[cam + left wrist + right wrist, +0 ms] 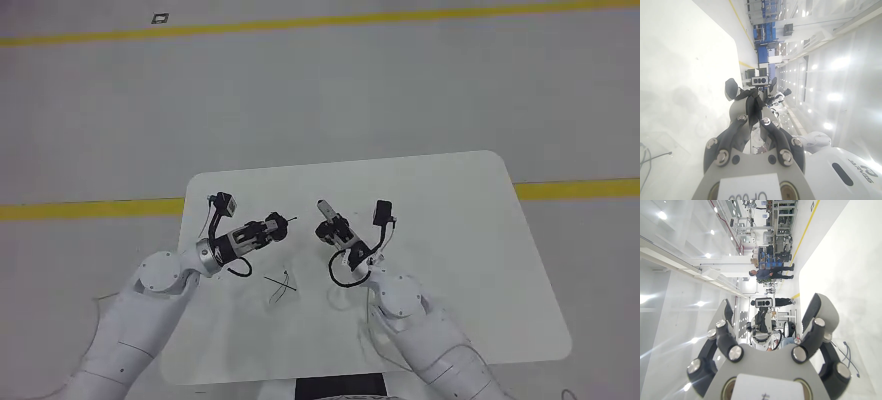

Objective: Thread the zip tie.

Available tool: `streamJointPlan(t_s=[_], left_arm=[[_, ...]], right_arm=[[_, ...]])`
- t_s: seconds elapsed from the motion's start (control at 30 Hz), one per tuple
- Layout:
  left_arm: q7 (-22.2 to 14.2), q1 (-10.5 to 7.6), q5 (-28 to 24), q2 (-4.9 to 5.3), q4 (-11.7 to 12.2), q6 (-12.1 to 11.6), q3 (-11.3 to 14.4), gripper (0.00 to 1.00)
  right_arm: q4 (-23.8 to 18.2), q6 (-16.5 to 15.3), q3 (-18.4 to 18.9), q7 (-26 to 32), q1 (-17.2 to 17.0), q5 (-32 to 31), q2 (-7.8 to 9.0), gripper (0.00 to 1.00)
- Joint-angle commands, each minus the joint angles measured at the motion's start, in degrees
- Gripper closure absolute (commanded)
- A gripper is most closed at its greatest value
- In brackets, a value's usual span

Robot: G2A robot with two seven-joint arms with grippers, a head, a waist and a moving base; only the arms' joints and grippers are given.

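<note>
— What is seen toward the left of the top view?

— The left gripper [279, 226] is found left of centre over the white worktop [450, 200], pointed toward the middle. Its fingers [730, 91] are pressed together on a black zip tie [751, 106]. In the left wrist view the strip is seen bunched between them.

— Can more of that tie be made out from above?

— A thin tail [291, 217] is seen sticking out past the fingertips toward the upper right, aimed at the other arm.

— And what is laid near the middle?

— Loose zip ties [282, 286], also black, are laid crossed on the worktop. They are placed just below the gap between the two grippers, toward the lower edge of the frame, and are touched by neither arm. They are also caught at the lower left of the left wrist view and the lower right of the right wrist view. There they seem to be resting on a clear sheet, though that cannot be told for certain.

— What is shown to the right?

— The right gripper [325, 220] is placed just right of centre, turned to face the left one, with a gap kept between them. Its fingers [814, 308] are spread wide apart. In the right wrist view the left gripper and its black tie are framed between them, farther off.
</note>
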Motion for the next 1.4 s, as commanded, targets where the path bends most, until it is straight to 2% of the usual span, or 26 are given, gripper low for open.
streamJointPlan(t_s=[0.0, 0.27, 0.33, 0.47, 0.6, 0.73, 0.83, 1.03, 1.07, 1.13, 1.17, 1.3, 1.37], left_arm=[[0.0, 0.0, 0.0, 0.0, 0.0, 0.0, 0.0, 1.0], [0.2, 0.2, 0.3, -0.02, -0.5, 0.3, 0.2, 1.0], [-0.6, 0.36, 0.4, 0.14, -0.1, 0.0, -0.4, 1.0], [-6.5, 0.61, -2.3, 0.46, 1.7, 0.0, -2.1, 1.0], [-15.2, 0.43, -6.2, 0.57, 4.1, 0.0, -4.0, 1.0], [-20.3, -0.24, -8.5, 0.2, 6.6, 0.0, -4.8, 1.0], [-20.7, -1.02, -8.5, -0.1, 8.3, 0.0, -5.2, 1.0], [-20.5, -0.98, -8.5, -0.12, 8.2, 0.2, -5.1, 1.0], [-20.5, -0.91, -8.6, -0.19, 7.5, 0.9, -4.6, 1.0], [-21.0, -1.23, -8.3, -0.16, 8.4, 1.1, -4.4, 1.0], [-21.5, -1.46, -8.2, -0.15, 9.0, 0.9, -4.2, 1.0], [-27.4, -2.08, -11.4, -0.12, 11.2, 0.0, -4.0, 1.0], [-28.8, -2.31, -12.2, -0.11, 12.0, 0.0, -4.2, 1.0]], right_arm=[[0.0, 0.0, 0.0, 0.0, 0.0, 0.0, 0.0, 0.0], [0.0, 0.0, 0.0, 0.0, 0.0, 0.0, 0.0, 0.0], [-0.2, -0.1, 0.1, 0.2, -0.1, 0.4, 0.01, 0.0], [-0.1, 0.0, 1.1, 8.1, 0.8, 3.5, 0.43, 0.0], [1.5, 2.6, 2.0, 22.9, 3.6, 7.0, 1.21, 0.0], [3.7, 4.9, 1.6, 32.3, 6.2, 10.0, 1.47, 0.0], [3.7, 4.9, 1.6, 32.3, 6.2, 10.0, 1.47, 0.0], [3.7, 4.9, 1.5, 32.3, 6.0, 10.4, 1.45, 0.0], [4.2, 5.6, 1.6, 33.3, 5.8, 13.3, 1.41, 0.0], [5.2, 5.8, 1.9, 35.9, 6.3, 14.1, 1.59, 0.0], [5.9, 5.8, 1.9, 38.9, 6.5, 17.7, 1.55, 0.0], [8.8, 6.0, 2.2, 44.8, 8.2, 21.5, 1.71, 0.0], [10.1, 6.1, 1.8, 47.4, 9.2, 23.2, 1.67, 0.0]])
